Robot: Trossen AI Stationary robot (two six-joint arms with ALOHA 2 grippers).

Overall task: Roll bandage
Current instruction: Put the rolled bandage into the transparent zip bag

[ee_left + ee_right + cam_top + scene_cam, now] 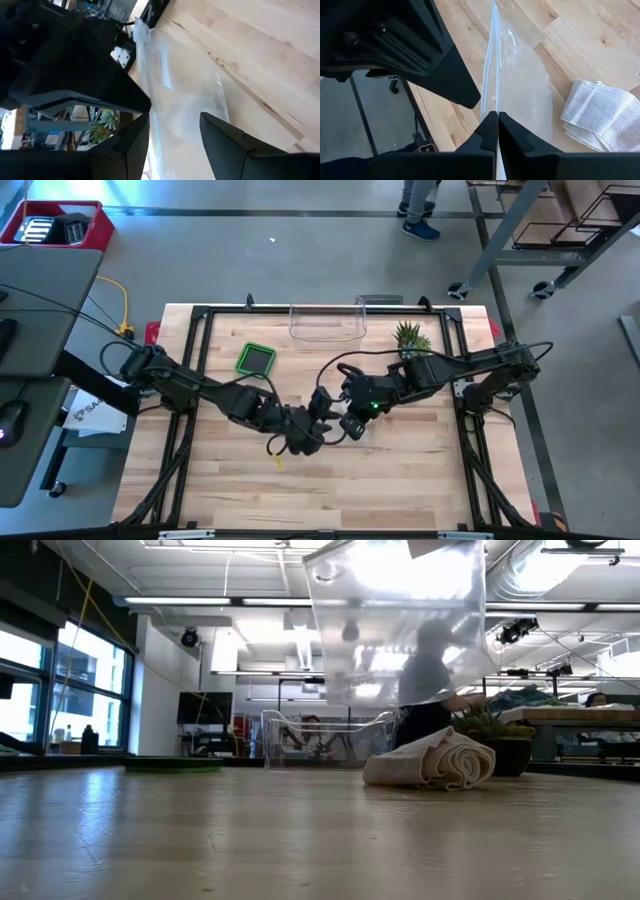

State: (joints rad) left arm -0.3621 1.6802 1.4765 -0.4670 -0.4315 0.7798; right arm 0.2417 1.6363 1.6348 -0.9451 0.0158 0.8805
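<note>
Jaws: right gripper (497, 116) pinching clear bag (520, 85) edge, left gripper (174, 131) part open around bag edge | step: bagging | next: slide rolled bandage (601, 114) in

Loosely rolled white bandage (597, 115) on table

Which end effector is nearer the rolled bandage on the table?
Right. The right end effector, shut on the clear plastic bag, hangs well above the bandage; the left end effector is farther off.

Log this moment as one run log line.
right pincer: shut on clear plastic bag | left pincer: open around bag | rolled bandage: on table, outside bag
</note>
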